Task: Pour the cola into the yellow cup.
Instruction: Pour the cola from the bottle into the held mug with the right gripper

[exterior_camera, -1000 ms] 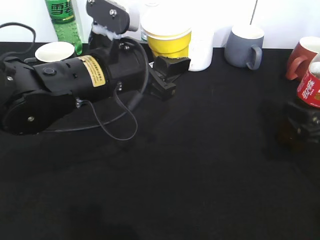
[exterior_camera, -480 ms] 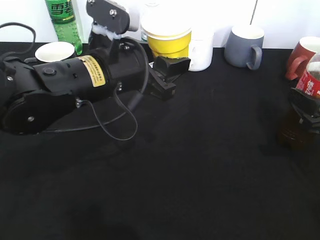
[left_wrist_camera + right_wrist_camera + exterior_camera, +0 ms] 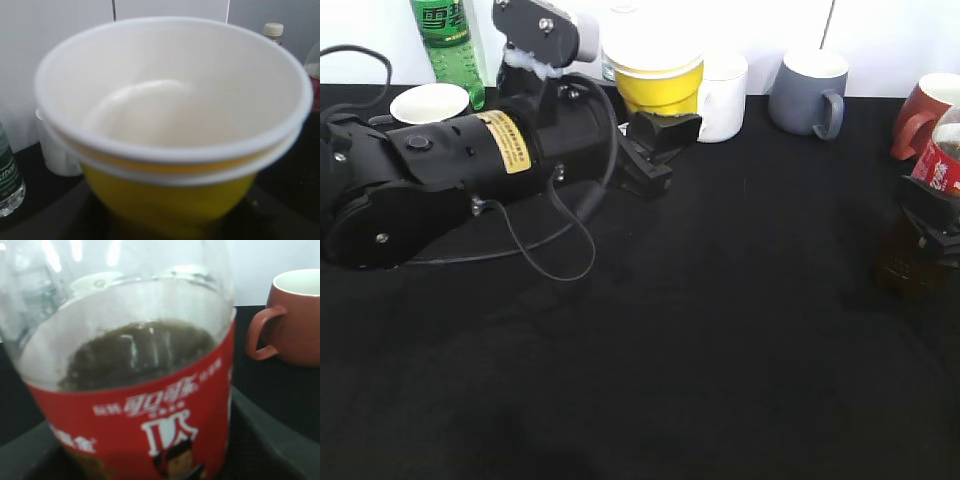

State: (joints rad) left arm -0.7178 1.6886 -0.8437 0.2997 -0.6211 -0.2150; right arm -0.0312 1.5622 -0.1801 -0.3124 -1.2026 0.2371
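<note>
The yellow cup (image 3: 655, 88), white inside with a wide white rim, is at the back centre, and my left gripper (image 3: 655, 140) is shut on its lower part. It fills the left wrist view (image 3: 170, 200), and its inside looks empty. The cola (image 3: 942, 165) stands at the far right edge, and my right gripper (image 3: 932, 228) is shut on it below the red label. In the right wrist view the cola (image 3: 150, 425) shows dark liquid inside and white writing on the label. The bottle's top is out of view.
A green bottle (image 3: 448, 40) and a white-inside mug (image 3: 430, 103) stand at the back left. A white mug (image 3: 725, 95), a grey mug (image 3: 810, 92) and a red mug (image 3: 925, 115) line the back edge. A black cable (image 3: 560, 262) loops off the left arm.
My right gripper has shifted slightly upwards. The left arm and the yellow cup have not moved.
</note>
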